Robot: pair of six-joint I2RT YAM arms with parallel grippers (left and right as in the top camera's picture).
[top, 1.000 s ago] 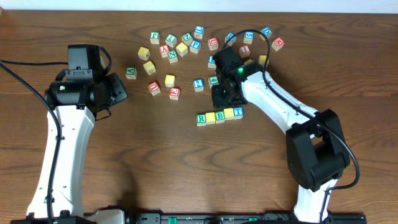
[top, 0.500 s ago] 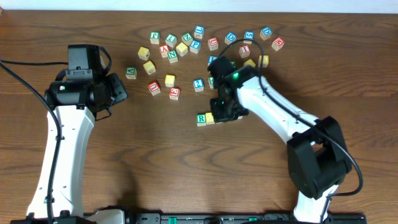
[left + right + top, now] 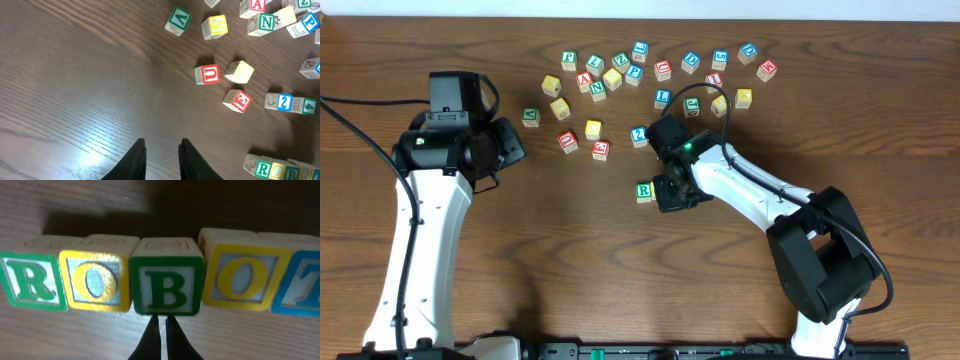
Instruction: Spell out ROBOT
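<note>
The right end effector [image 3: 161, 330], clenched and empty, has moved from behind the row to just in front of the B cube [image 3: 167, 286]. On the bench [image 3: 75, 340] the R cube [image 3: 31, 284], first O [image 3: 93, 282], B cube, second O [image 3: 245, 280] and T cube [image 3: 300, 287] stand side by side. I judge the word finished. The left end effector [image 3: 162, 159] hangs partly open and empty, well apart.

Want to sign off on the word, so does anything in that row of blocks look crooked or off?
Only slightly: the green B seems to sit a little forward of the yellow O cubes beside it, toward the shut right hand. Otherwise the five letters read in order, none toppled.
</note>
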